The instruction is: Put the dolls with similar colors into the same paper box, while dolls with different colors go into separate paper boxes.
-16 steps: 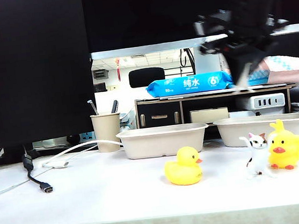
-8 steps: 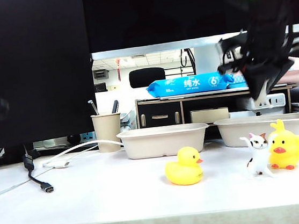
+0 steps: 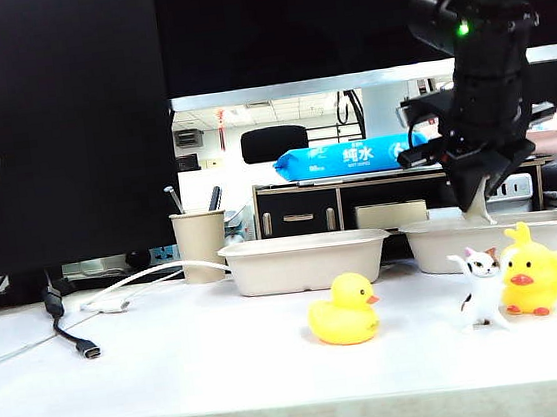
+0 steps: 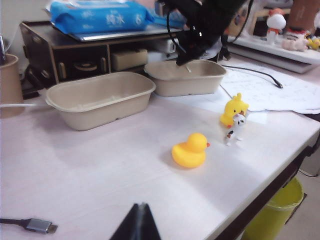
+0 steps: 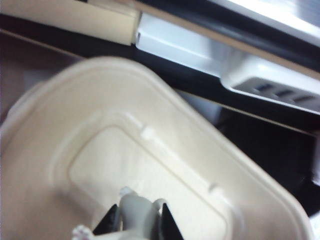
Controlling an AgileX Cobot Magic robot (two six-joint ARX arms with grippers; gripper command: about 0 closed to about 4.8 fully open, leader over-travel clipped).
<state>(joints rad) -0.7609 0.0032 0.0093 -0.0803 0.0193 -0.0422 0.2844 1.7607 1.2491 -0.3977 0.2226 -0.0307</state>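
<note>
Right gripper (image 5: 136, 220) clamps a small white cat doll (image 5: 135, 214) above the right-hand shallow beige pulp-paper tray (image 3: 433, 243), at 2 o'clock from the centre yellow rubber duck (image 3: 343, 311). Left gripper (image 4: 137, 224): closed, empty.

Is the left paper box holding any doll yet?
No, in the left wrist view the left paper box has a bare floor.

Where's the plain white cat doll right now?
In the exterior view the white cat hangs on the right in the right gripper, just above the right paper box, behind the calico cat.
</note>
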